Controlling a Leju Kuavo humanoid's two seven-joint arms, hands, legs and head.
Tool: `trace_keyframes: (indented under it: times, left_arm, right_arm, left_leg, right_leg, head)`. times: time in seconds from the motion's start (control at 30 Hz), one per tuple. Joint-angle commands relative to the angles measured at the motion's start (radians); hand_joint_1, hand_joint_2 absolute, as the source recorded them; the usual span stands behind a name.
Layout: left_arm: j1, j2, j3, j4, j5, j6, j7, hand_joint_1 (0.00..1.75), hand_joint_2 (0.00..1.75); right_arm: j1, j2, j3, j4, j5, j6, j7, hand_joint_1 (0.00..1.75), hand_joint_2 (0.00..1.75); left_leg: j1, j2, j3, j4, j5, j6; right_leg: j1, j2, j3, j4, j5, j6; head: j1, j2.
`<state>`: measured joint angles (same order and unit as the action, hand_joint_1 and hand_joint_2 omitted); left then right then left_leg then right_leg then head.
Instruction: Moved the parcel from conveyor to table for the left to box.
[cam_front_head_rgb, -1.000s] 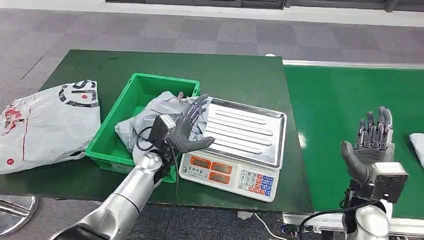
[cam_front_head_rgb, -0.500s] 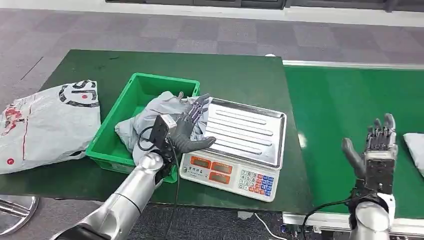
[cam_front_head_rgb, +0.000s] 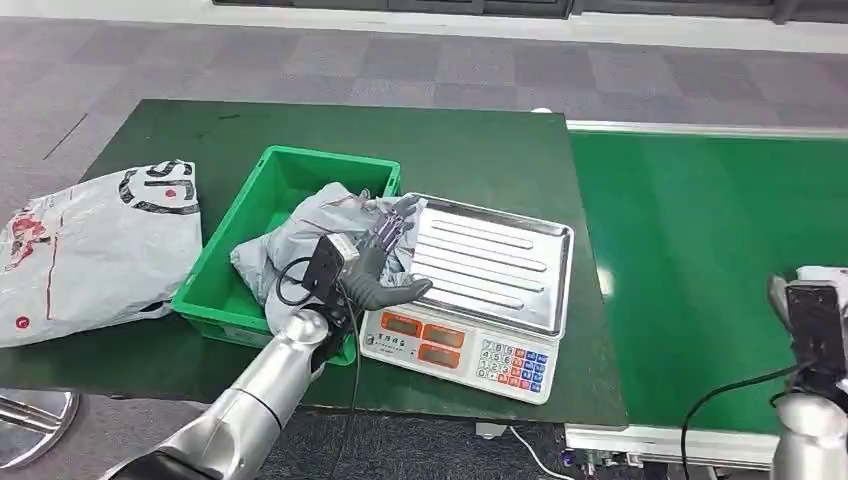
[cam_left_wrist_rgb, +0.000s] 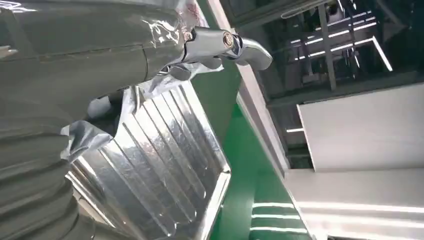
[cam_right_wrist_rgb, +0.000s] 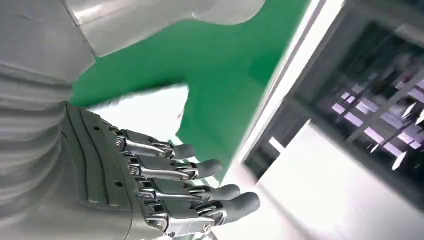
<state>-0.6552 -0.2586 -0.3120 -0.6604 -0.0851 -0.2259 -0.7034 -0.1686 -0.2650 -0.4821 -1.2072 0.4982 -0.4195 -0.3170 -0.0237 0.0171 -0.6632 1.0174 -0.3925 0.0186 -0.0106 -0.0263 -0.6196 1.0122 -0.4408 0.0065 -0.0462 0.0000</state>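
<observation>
Parcel (cam_front_head_rgb: 320, 235): grey crinkled poly bag, lay in green bin (cam_front_head_rgb: 262, 205), draped over rim toward scale (cam_front_head_rgb: 487, 270). Left hand (cam_front_head_rgb: 380, 262) rested against parcel, fingers spread, gripping nothing. Right hand (cam_right_wrist_rgb: 165, 185) over conveyor (cam_front_head_rgb: 700, 250), fingers apart, empty, white parcel (cam_right_wrist_rgb: 145, 112) just beyond fingertips. Versus 0.5 s ago: right hand dropped toward frame edge, left unchanged.

Ribbed shiny metal scale tray (cam_front_head_rgb: 495, 262)

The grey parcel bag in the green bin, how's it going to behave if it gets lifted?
Probably floppy: the grey parcel bag lies crumpled and drapes over the green bin rim. Its glossy film looks slippery. It seems light, soft contents likely, so it should sag under the left robot hand.
</observation>
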Motion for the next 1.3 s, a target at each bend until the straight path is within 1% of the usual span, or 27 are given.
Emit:
trace_keyframes:
  times: [0.03,0.17,0.2,0.23,0.27,0.3,0.37,0.43,0.53,0.6,0.63,0.73,0.77,0.8,0.83,0.87,0.9,0.93,0.97,1.0,1.03,1.1,1.13,1.17,1.2,1.23,1.3]
  left_arm:
    - [-0.006,0.022,-0.020,0.046,-0.003,0.023,0.005,0.00,1.75]
    - [0.001,0.032,-0.012,0.032,0.008,0.029,0.005,0.00,1.75]
    - [0.001,0.035,-0.009,0.033,0.010,0.029,0.005,0.00,1.75]
    - [0.000,0.038,-0.008,0.035,0.010,0.028,0.005,0.00,1.75]
    - [-0.001,0.038,-0.009,0.036,0.007,0.030,0.005,0.00,1.75]
    - [-0.005,0.038,-0.010,0.041,0.002,0.034,0.005,0.00,1.75]
    - [-0.009,0.037,-0.011,0.048,-0.002,0.042,0.005,0.00,1.75]
    - [-0.013,0.039,-0.011,0.053,0.000,0.052,0.005,0.00,1.75]
    - [-0.018,0.045,0.004,0.056,0.011,0.044,0.005,0.00,1.75]
    - [-0.019,0.052,0.032,0.048,0.037,0.022,0.005,0.00,1.75]
    - [-0.020,0.054,0.045,0.050,0.046,0.017,0.005,0.00,1.75]
    - [-0.020,0.062,0.054,0.049,0.039,0.019,0.005,0.00,1.75]
    - [-0.022,0.064,0.051,0.049,0.030,0.031,0.005,0.00,1.75]
    - [-0.017,0.066,0.063,0.040,0.034,0.045,0.005,0.00,1.75]
    - [0.000,0.072,0.088,0.016,0.051,0.046,0.005,0.00,1.75]
    - [0.012,0.079,0.106,0.000,0.063,0.042,0.005,0.00,1.75]
    - [0.023,0.086,0.121,-0.012,0.062,0.040,0.005,0.00,1.75]
    - [0.028,0.089,0.125,-0.018,0.060,0.035,0.005,0.00,1.75]
    - [0.030,0.089,0.129,-0.022,0.057,0.038,0.005,0.00,1.75]
    - [0.035,0.087,0.133,-0.029,0.053,0.039,0.005,0.00,1.75]
    - [0.036,0.084,0.131,-0.028,0.045,0.042,0.005,0.00,1.75]
    - [0.036,0.081,0.131,-0.028,0.044,0.044,0.005,0.00,1.75]
    - [0.035,0.079,0.131,-0.026,0.043,0.046,0.005,0.00,1.75]
    - [0.034,0.077,0.131,-0.025,0.041,0.048,0.005,0.00,1.75]
    - [0.026,0.074,0.128,-0.008,0.031,0.050,0.005,0.00,1.75]
    - [0.017,0.069,0.126,0.006,0.027,0.048,0.005,0.00,1.75]
    - [0.002,0.059,0.123,0.025,0.026,0.047,0.005,0.00,1.75]
  right_arm:
    - [-0.117,-0.134,-0.139,0.420,0.061,-0.074,0.009,0.00,1.75]
    - [-0.177,-0.183,-0.133,0.570,0.109,-0.093,0.052,0.00,1.75]
    - [-0.197,-0.200,-0.119,0.620,0.142,-0.108,0.084,0.00,1.75]
    - [-0.210,-0.214,-0.110,0.660,0.164,-0.102,0.123,0.00,1.75]
    - [-0.214,-0.221,-0.107,0.676,0.174,-0.097,0.142,0.00,1.75]
    - [-0.214,-0.237,-0.091,0.710,0.211,-0.084,0.207,0.00,1.75]
    - [-0.221,-0.254,-0.072,0.751,0.258,-0.053,0.289,0.00,1.75]
    - [-0.246,-0.259,-0.064,0.788,0.279,-0.008,0.340,0.00,1.75]
    - [-0.283,-0.266,-0.035,0.860,0.313,0.165,0.465,0.00,1.75]
    - [-0.259,-0.263,-0.021,0.866,0.333,0.220,0.511,0.00,1.75]
    - [-0.254,-0.260,-0.018,0.870,0.335,0.251,0.521,0.00,1.75]
    - [-0.245,-0.253,0.024,0.869,0.384,0.340,0.592,0.00,1.75]
    - [-0.248,-0.252,0.034,0.869,0.394,0.356,0.601,0.00,1.75]
    - [-0.259,-0.243,0.055,0.857,0.411,0.361,0.589,0.00,1.75]
    - [-0.291,-0.220,0.049,0.842,0.403,0.314,0.542,0.00,1.75]
    - [-0.320,-0.200,0.052,0.824,0.405,0.256,0.501,0.00,1.75]
    - [-0.366,-0.176,0.057,0.814,0.403,0.191,0.447,0.00,1.75]
    - [-0.390,-0.169,0.067,0.817,0.411,0.193,0.465,0.00,1.75]
    - [-0.396,-0.154,0.053,0.793,0.389,0.151,0.416,0.00,1.75]
    - [-0.404,-0.129,0.037,0.744,0.352,0.056,0.284,0.00,1.75]
    - [-0.410,-0.114,0.027,0.718,0.326,0.009,0.220,0.00,1.75]
    - [-0.413,-0.111,0.030,0.715,0.327,0.009,0.224,0.00,1.75]
    - [-0.410,-0.113,0.031,0.713,0.326,0.011,0.225,0.00,1.75]
    - [-0.403,-0.113,0.030,0.707,0.323,0.013,0.225,0.00,1.75]
    - [-0.381,-0.083,-0.002,0.619,0.227,-0.093,0.022,0.00,1.75]
    - [-0.365,-0.071,-0.002,0.572,0.192,-0.135,-0.041,0.00,1.75]
    - [-0.326,-0.038,0.001,0.433,0.089,-0.154,-0.136,0.00,1.75]
  left_leg:
    - [0.002,-0.002,0.005,-0.001,-0.001,-0.003]
    - [0.001,0.000,0.002,0.000,-0.001,-0.001]
    - [0.002,0.000,0.004,-0.001,-0.001,-0.003]
    - [0.000,0.001,0.002,0.000,-0.002,-0.001]
    - [0.001,0.001,0.004,-0.001,-0.002,-0.002]
    - [0.000,0.001,0.003,0.000,-0.002,-0.001]
    - [0.000,0.000,0.003,0.000,-0.002,-0.001]
    - [0.001,0.000,0.003,-0.001,-0.002,-0.002]
    - [0.000,0.002,0.003,0.000,-0.002,-0.001]
    - [0.001,0.003,0.004,0.000,-0.002,-0.002]
    - [0.000,0.002,0.003,0.000,-0.002,-0.001]
    - [0.001,0.001,0.004,-0.001,-0.002,-0.002]
    - [0.001,0.001,0.002,0.000,-0.001,-0.001]
    - [0.001,0.002,0.004,-0.001,-0.002,-0.002]
    - [0.001,0.002,0.002,0.000,-0.002,-0.001]
    - [0.001,0.004,0.003,0.000,-0.002,-0.002]
    - [0.001,0.010,0.005,-0.001,-0.003,-0.003]
    - [0.000,0.011,0.003,0.000,-0.003,-0.002]
    - [-0.001,0.009,0.001,-0.001,-0.002,-0.001]
    - [0.000,0.013,0.002,-0.001,-0.002,-0.003]
    - [0.000,0.011,0.002,-0.001,-0.002,-0.003]
    - [0.000,0.009,0.002,-0.001,-0.001,-0.002]
    - [0.000,0.010,0.003,-0.001,0.000,-0.003]
    - [0.001,0.008,0.002,-0.001,0.001,-0.002]
    - [0.001,0.006,0.002,-0.001,0.002,-0.001]
    - [0.001,0.006,0.003,-0.002,0.002,-0.002]
    - [0.001,0.002,0.001,-0.001,0.002,-0.001]
  right_leg:
    - [0.001,0.002,0.006,-0.004,0.000,0.000]
    - [0.000,0.002,0.003,-0.002,0.000,0.000]
    - [0.001,0.003,0.005,-0.003,0.000,0.000]
    - [0.000,0.003,0.003,-0.002,0.000,0.000]
    - [0.000,0.005,0.004,-0.002,0.001,0.000]
    - [0.000,0.004,0.003,-0.002,0.001,0.000]
    - [0.000,0.003,0.004,-0.002,0.001,0.000]
    - [0.001,0.003,0.004,-0.002,0.001,0.000]
    - [0.000,0.005,0.004,-0.002,0.001,0.000]
    - [0.001,0.007,0.004,-0.003,0.001,0.000]
    - [0.000,0.004,0.003,-0.002,0.001,0.000]
    - [0.001,0.005,0.004,-0.002,0.001,0.000]
    - [0.001,0.002,0.003,-0.001,0.001,0.000]
    - [0.001,0.005,0.004,-0.003,0.001,0.000]
    - [0.001,0.004,0.003,-0.001,0.001,0.000]
    - [0.001,0.007,0.003,-0.002,0.001,0.000]
    - [0.000,0.013,0.003,-0.002,0.003,0.000]
    - [0.001,0.013,0.002,-0.001,0.003,0.000]
    - [0.000,0.011,0.001,0.000,0.002,0.000]
    - [0.000,0.016,0.001,-0.001,0.004,0.000]
    - [0.000,0.014,0.000,0.000,0.003,-0.001]
    - [0.000,0.011,0.000,0.000,0.003,-0.001]
    - [0.000,0.013,0.001,-0.001,0.004,-0.001]
    - [0.001,0.010,0.001,-0.001,0.003,-0.001]
    - [0.001,0.006,0.001,0.000,0.003,-0.001]
    - [0.001,0.008,0.002,-0.001,0.003,-0.001]
    - [0.001,0.004,0.002,0.000,0.003,-0.001]
  head:
    - [0.000,0.000]
    - [0.000,0.000]
    - [0.000,0.000]
    - [0.000,0.000]
    - [0.000,0.000]
    - [0.000,0.000]
    - [0.000,0.000]
    - [0.000,0.000]
    - [0.000,0.000]
    - [0.000,0.000]
    - [0.000,0.000]
    - [0.000,0.000]
    - [0.000,0.000]
    - [0.000,0.000]
    - [0.000,0.000]
    - [0.000,0.000]
    - [0.000,0.000]
    - [0.000,0.000]
    - [0.000,0.000]
    - [0.000,0.000]
    - [0.000,0.000]
    - [0.000,0.000]
    - [0.000,0.000]
    - [0.000,0.000]
    - [0.000,0.000]
    - [0.000,0.000]
    - [0.000,0.000]
